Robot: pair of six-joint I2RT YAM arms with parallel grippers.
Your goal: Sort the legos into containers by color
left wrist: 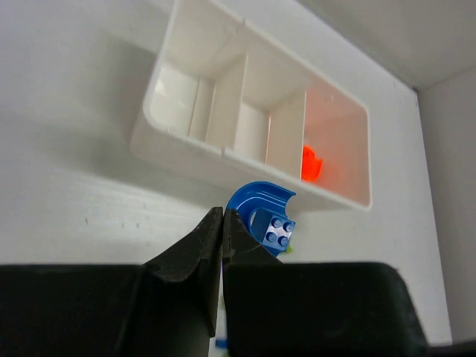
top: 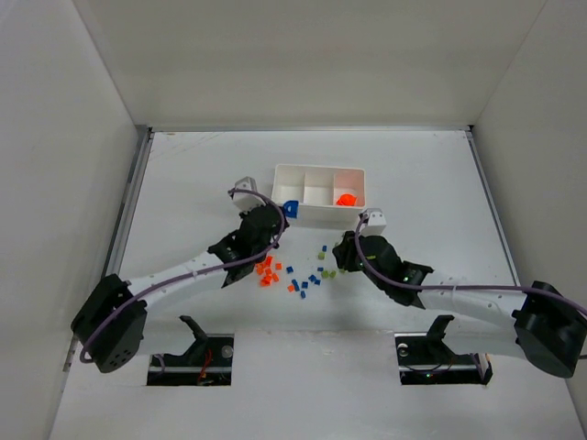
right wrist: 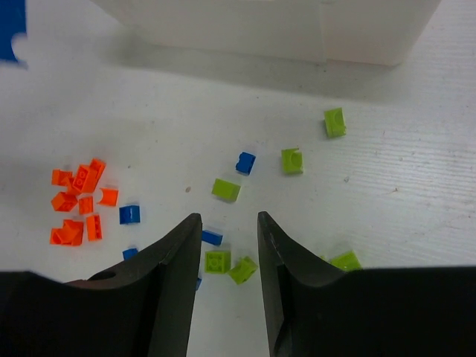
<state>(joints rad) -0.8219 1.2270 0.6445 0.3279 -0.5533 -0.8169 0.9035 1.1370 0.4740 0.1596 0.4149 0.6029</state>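
Observation:
The white three-compartment tray stands at the back middle of the table. One orange-red lego lies in its right compartment; the other two compartments look empty. My left gripper is just before the tray's left front wall, shut on the end of a blue arched lego. My right gripper is partly shut, low over loose yellow-green legos with none between its fingers. Orange-red legos lie in a cluster to the left, and blue ones are scattered between.
The loose legos lie on the table between the two arms. White enclosure walls stand on all sides, with a metal rail along the left edge. Two cut-outs are at the near edge.

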